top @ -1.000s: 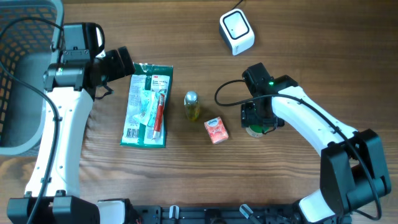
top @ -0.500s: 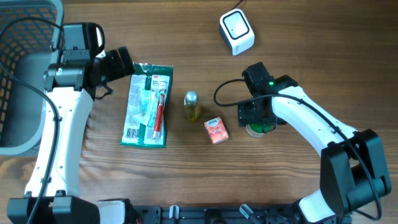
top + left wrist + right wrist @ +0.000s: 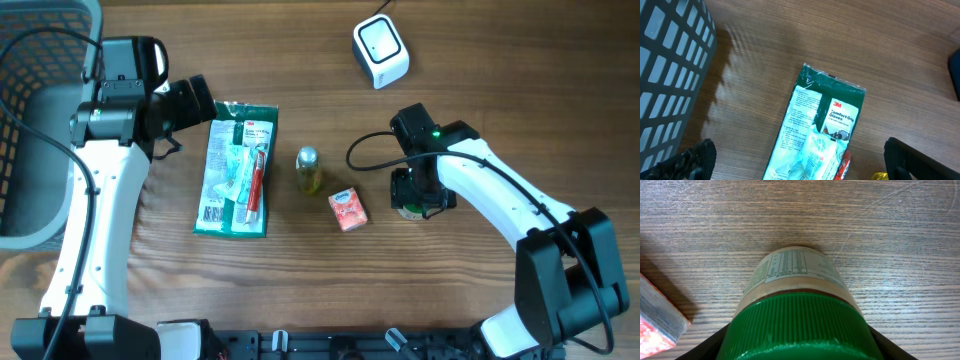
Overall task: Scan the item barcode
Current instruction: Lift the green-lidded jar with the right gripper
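The jar (image 3: 799,272) stands upright on the wooden worktop (image 3: 520,90), right of centre, its printed label facing the right wrist camera. The right end effector (image 3: 414,195) sits over it from above. In the right wrist view, a dark finger (image 3: 707,347) lies against each side of the ribbed green lid (image 3: 797,325), so the end effector is grasping the jar by its lid. The jar's base is on the wood.

Just left of the jar lies a small red box (image 3: 348,210), near it but apart. Further left is a small yellow bottle (image 3: 308,170) standing upright, then a green glove packet (image 3: 238,168) lying flat. The white scanner (image 3: 381,52) rests near the far edge, well apart from the jar.

The left end effector (image 3: 193,103) hangs over the packet's top end, released, its fingers spread wide with nothing between them. A grey basket (image 3: 30,120) stands at the left edge.
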### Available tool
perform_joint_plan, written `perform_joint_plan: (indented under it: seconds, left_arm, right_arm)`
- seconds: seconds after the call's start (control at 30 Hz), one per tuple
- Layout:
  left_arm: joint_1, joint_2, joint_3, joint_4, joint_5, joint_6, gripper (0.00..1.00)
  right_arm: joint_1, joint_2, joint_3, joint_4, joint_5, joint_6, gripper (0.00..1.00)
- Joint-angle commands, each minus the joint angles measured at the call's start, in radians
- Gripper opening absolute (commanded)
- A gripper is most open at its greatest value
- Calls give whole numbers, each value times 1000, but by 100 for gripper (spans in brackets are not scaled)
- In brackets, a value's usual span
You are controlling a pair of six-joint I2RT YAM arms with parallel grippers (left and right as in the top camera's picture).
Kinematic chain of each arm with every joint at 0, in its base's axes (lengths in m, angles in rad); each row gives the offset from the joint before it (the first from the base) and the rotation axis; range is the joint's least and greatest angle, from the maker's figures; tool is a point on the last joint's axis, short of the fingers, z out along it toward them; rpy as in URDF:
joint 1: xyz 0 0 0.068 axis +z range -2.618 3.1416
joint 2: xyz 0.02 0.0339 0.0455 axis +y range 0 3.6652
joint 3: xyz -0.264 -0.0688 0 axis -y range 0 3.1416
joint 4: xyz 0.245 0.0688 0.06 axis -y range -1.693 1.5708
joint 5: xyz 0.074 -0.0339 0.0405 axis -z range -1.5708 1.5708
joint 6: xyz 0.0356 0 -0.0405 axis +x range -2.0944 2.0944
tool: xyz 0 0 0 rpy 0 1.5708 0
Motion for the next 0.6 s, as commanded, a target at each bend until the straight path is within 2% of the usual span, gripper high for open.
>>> perform_joint_plan:
  seconds: [0.0, 0.2, 0.27, 0.3, 0.57]
  left_arm:
    - [4, -7, 14, 3, 7, -9, 100]
    - [4, -7, 14, 3, 7, -9, 100]
    - [4, -7, 14, 3, 7, -9, 100]
    - [4, -7, 14, 3, 7, -9, 100]
    - [4, -7, 14, 3, 7, -9, 100]
  right_arm:
    - [3, 11, -12, 33, 49, 11, 66]
    - [3, 11, -12, 91, 55, 9, 66]
    - [3, 11, -12, 92, 29, 12, 91]
    - [3, 11, -12, 91, 24, 13, 100]
    - [3, 13, -16, 89, 22, 15, 100]
